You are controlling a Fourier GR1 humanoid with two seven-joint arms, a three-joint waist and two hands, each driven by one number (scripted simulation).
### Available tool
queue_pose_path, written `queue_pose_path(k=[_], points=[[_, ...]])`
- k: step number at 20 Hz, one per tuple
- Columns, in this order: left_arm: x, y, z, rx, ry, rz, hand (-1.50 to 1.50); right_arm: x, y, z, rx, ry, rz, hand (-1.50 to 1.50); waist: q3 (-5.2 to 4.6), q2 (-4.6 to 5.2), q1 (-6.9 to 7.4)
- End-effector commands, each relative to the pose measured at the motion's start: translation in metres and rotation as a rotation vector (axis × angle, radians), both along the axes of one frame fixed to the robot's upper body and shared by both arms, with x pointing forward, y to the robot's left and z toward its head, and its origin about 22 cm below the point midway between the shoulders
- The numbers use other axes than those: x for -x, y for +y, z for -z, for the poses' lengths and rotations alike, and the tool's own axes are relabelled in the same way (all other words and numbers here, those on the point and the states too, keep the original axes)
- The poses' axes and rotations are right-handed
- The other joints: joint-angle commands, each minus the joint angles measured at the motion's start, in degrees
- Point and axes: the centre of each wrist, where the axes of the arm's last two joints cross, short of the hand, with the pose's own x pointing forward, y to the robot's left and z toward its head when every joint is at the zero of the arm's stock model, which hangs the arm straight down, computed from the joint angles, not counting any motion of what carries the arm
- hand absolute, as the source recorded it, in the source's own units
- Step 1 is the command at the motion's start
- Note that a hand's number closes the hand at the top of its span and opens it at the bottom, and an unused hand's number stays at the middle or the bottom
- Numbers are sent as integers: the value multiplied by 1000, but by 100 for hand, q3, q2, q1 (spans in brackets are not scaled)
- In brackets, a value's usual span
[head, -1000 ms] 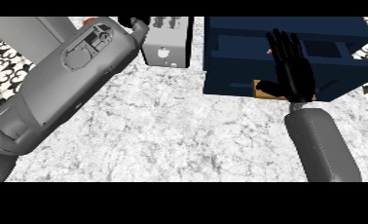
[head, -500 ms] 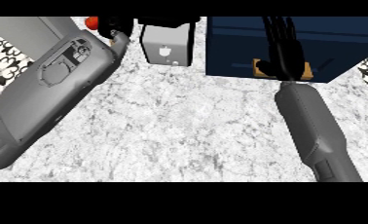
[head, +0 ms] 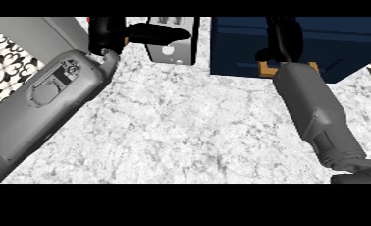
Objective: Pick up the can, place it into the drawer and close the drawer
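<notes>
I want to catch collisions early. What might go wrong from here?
1. The left hand has its fingers stretched across the grey box. Only a red sliver of a round object shows beside it at the top edge. A sweep might bump the box or the red object.
2. The right hand lies over the blue drawer and has pushed it shut.

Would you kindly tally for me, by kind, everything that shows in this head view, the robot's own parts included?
Black hands: 2, left hand and right hand
Grey forearms: 2, left forearm and right forearm
Navy drawer unit: 1
Grey box-shaped object: 1
Red round object: 1
Total: 7
</notes>
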Motion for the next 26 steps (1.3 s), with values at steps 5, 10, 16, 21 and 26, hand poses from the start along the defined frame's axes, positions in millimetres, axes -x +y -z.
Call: queue_pose_path(k=[5, 10, 16, 21, 26], points=[[22, 3, 14, 0, 19, 48, -150, -16, 3, -23, -18, 11, 30, -150, 37, 80, 176], [21, 15, 19, -21, -15, 10, -150, -22, 4, -39, -57, -18, 17, -150, 41, 101, 137], [26, 24, 25, 5, 6, 19, -150, -24, 35, -42, -220, -54, -122, -150, 51, 74, 137], [30, 31, 32, -4, 11, 6, -150, -20, 39, -32, -418, -44, -162, -150, 54, 41, 41], [32, 44, 35, -12, 1, -14, -150, -25, 39, -47, -573, -68, -217, -150, 41, 23, -45]])
